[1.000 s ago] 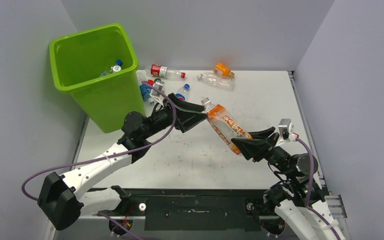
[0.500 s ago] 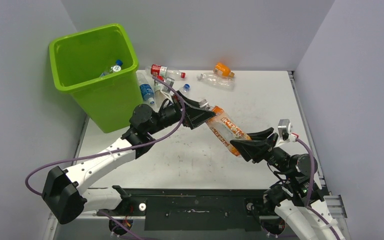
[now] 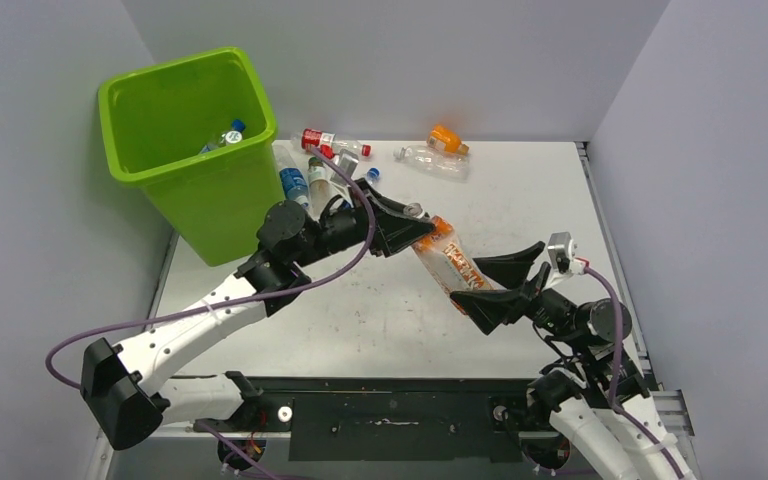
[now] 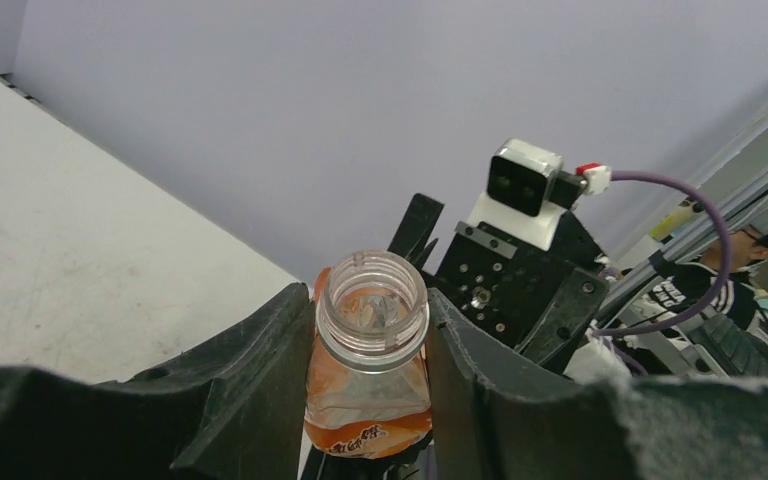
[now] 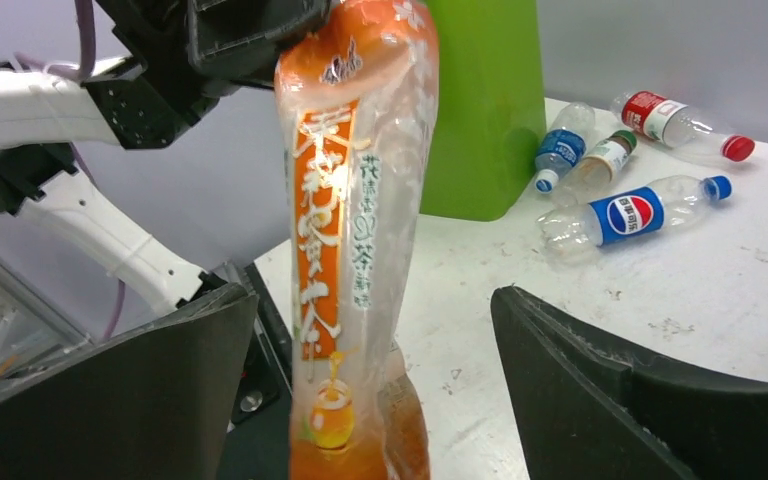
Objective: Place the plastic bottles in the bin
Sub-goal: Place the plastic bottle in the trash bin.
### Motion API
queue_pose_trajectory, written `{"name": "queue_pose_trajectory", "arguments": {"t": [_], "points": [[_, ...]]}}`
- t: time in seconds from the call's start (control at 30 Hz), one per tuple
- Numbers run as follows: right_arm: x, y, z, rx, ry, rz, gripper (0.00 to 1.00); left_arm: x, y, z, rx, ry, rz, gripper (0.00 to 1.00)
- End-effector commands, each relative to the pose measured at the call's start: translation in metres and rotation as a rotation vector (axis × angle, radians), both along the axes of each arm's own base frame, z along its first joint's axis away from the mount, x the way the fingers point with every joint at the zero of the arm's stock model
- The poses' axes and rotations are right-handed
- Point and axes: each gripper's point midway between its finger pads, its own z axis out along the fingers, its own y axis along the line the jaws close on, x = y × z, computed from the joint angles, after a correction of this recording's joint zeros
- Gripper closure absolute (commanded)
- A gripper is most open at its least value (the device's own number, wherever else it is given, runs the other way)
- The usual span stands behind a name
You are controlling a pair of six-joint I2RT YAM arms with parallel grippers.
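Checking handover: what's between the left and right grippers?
The crushed orange-labelled clear plastic bottle: neck in left gripper, base inside open right gripper. Top view.

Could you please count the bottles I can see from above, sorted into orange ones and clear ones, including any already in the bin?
Orange bottles: 2
Clear bottles: 6
Total: 8

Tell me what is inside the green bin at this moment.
One clear, blue-capped bottle shows inside the bin, near its right inner wall. The near wall covers part of the floor, so others may lie unseen.
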Motion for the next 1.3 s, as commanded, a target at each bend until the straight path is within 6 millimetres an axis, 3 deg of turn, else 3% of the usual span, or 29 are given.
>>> {"name": "queue_pose_trajectory", "arguments": {"t": [0.0, 0.1, 0.27, 0.37, 0.5, 0.6, 0.7, 0.8, 0.87, 0.97, 1.0, 1.13, 1.27], "points": [[-0.004, -0.007, 0.036, 0.004, -0.052, -0.029, 0.1, 0.005, 0.035, 0.043, -0.018, -0.123, 0.124, 1.0], [-0.002, -0.013, 0.044, -0.017, -0.049, -0.072, 0.1, 0.021, 0.084, 0.083, -0.013, -0.214, 0.322, 1.0], [0.011, -0.027, 0.045, -0.019, -0.038, -0.192, 0.1, 0.054, 0.2, 0.158, 0.093, -0.417, 0.948, 1.0], [0.018, -0.031, 0.038, -0.01, -0.024, -0.233, 0.1, 0.071, 0.261, 0.187, 0.163, -0.446, 1.285, 1.0], [0.026, -0.028, 0.031, -0.001, -0.013, -0.242, 0.1, 0.083, 0.31, 0.216, 0.186, -0.467, 1.555, 1.0], [0.034, -0.025, 0.026, 0.0, 0.004, -0.245, 0.1, 0.107, 0.35, 0.214, 0.297, -0.389, 1.774, 1.0], [0.039, -0.02, 0.025, 0.0, 0.011, -0.239, 0.1, 0.133, 0.392, 0.195, 0.396, -0.299, 1.947, 1.0], [0.044, -0.013, 0.022, 0.0, 0.029, -0.227, 0.1, 0.147, 0.429, 0.177, 0.439, -0.264, 2.072, 1.0], [0.046, -0.008, 0.022, 0.011, 0.028, -0.208, 0.1, 0.158, 0.445, 0.165, 0.456, -0.25, 2.111, 1.0], [0.049, 0.0, 0.015, 0.008, 0.046, -0.187, 0.1, 0.176, 0.449, 0.151, 0.488, -0.239, 2.109, 1.0], [0.05, 0.002, 0.012, 0.007, 0.052, -0.183, 0.1, 0.183, 0.448, 0.147, 0.503, -0.234, 2.101, 0.93], [0.056, 0.006, 0.004, -0.003, 0.067, -0.18, 0.1, 0.191, 0.444, 0.143, 0.492, -0.217, 2.083, 0.04], [0.063, 0.007, -0.002, -0.003, 0.09, -0.198, 0.1, 0.178, 0.424, 0.166, 0.433, -0.27, 2.032, 0.04]]}}
